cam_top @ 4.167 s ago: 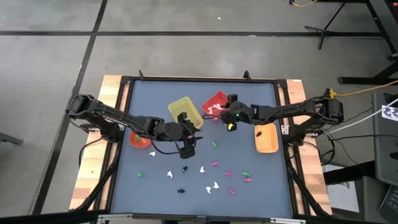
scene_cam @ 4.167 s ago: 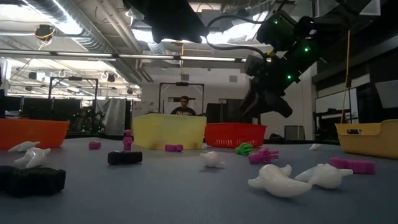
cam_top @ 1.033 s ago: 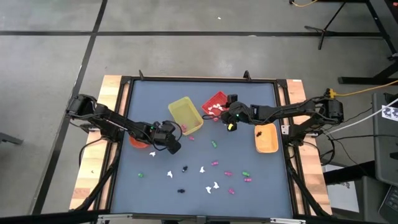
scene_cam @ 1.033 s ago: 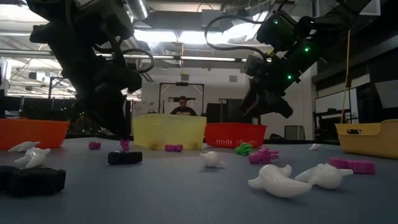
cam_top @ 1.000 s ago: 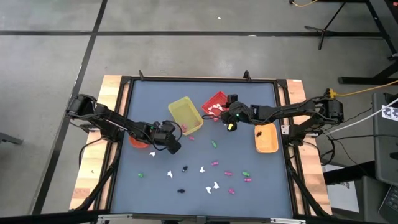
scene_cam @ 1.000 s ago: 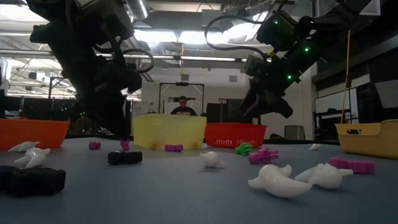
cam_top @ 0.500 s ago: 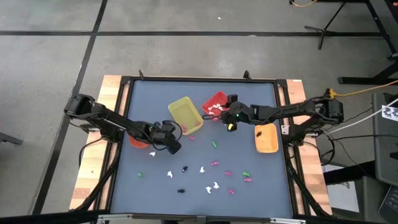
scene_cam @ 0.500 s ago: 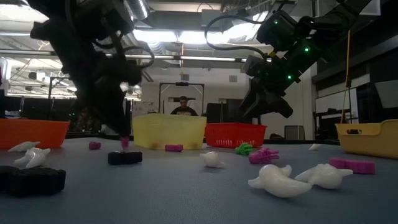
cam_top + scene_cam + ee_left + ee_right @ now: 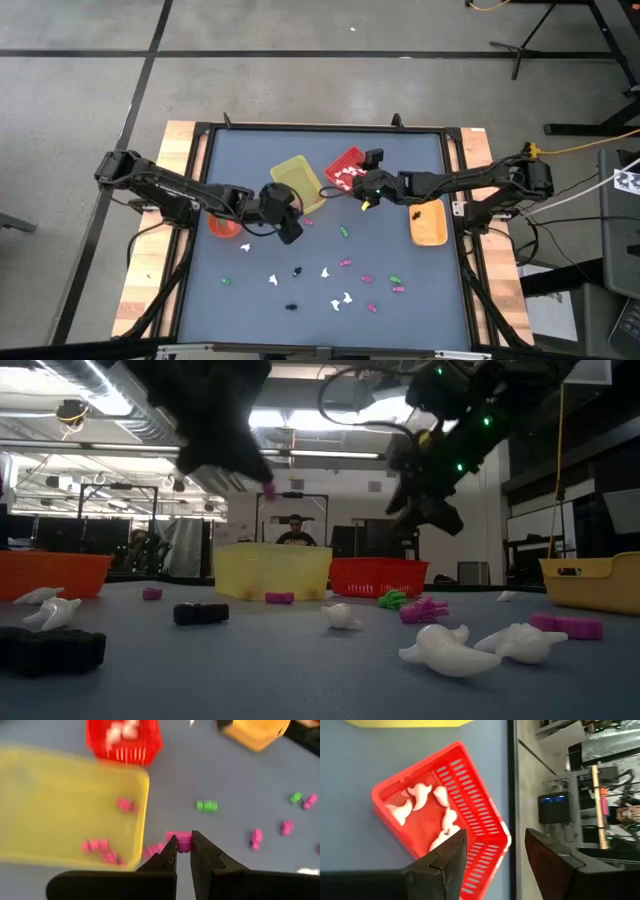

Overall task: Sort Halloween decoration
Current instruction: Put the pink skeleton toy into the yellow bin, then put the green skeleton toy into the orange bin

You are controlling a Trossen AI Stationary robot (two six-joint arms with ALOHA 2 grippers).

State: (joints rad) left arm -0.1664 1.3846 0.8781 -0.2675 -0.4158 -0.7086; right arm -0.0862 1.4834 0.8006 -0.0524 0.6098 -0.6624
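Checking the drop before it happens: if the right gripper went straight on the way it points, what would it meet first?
Most likely the red basket. The open right gripper looks down at its far rim, with the white trinkets lying inside. Depth is unclear, so it might land on the rim itself or just inside it.

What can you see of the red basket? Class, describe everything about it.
The red basket is square, of bright plastic, with slotted walls and a solid floor. It sits upright on the blue-grey table, turned cornerwise, beside the yellow bin. Several white trinkets lie inside. The right gripper hovers open over it, not touching it.
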